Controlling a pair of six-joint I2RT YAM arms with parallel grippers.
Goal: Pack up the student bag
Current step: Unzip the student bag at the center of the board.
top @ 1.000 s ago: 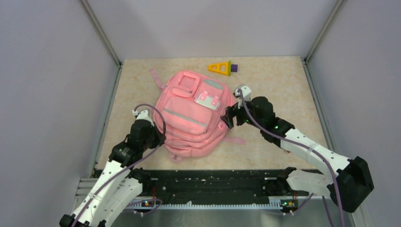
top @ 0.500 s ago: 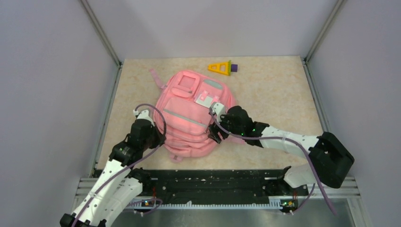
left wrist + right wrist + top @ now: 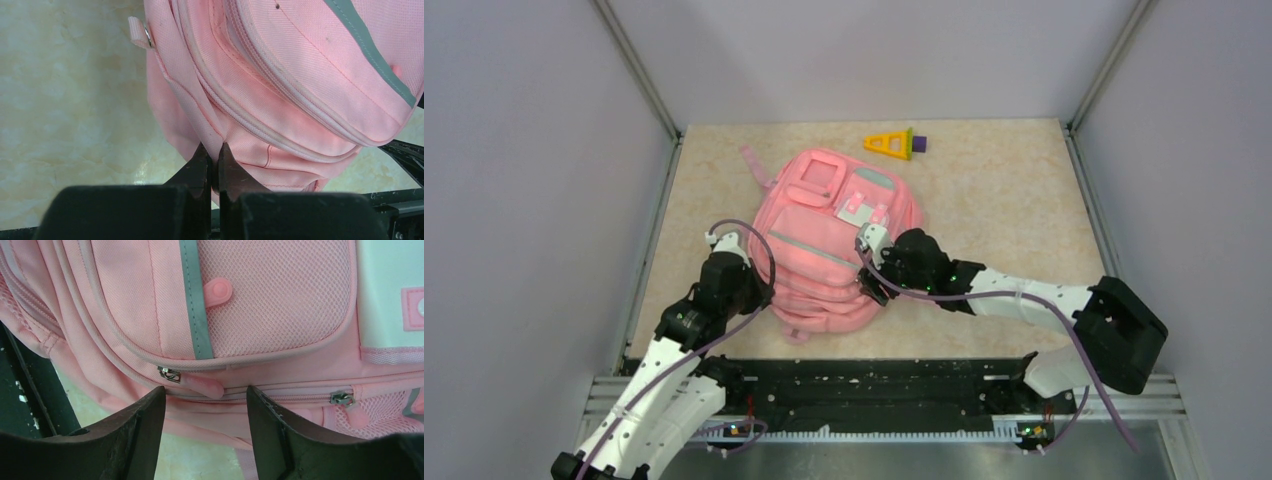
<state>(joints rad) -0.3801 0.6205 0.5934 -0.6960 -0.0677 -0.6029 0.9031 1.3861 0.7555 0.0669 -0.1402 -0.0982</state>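
Beige marbled table (image 3: 1014, 200), walled on three sides. Student bag (image 3: 824, 240): pink, lying centre-left, front pockets up. Left gripper (image 3: 212, 157): pinching a fold of the bag's side fabric. Right gripper (image 3: 205, 395): spread, fingers straddling a pink zip pull (image 3: 210, 387) below the front pocket. Yellow-and-purple toy (image 3: 890, 143): near the far edge, apart from the bag.

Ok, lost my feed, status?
Left claw shut on bag fabric. Right claw open, facing zipper pull. Yellow toy lies apart, far side.
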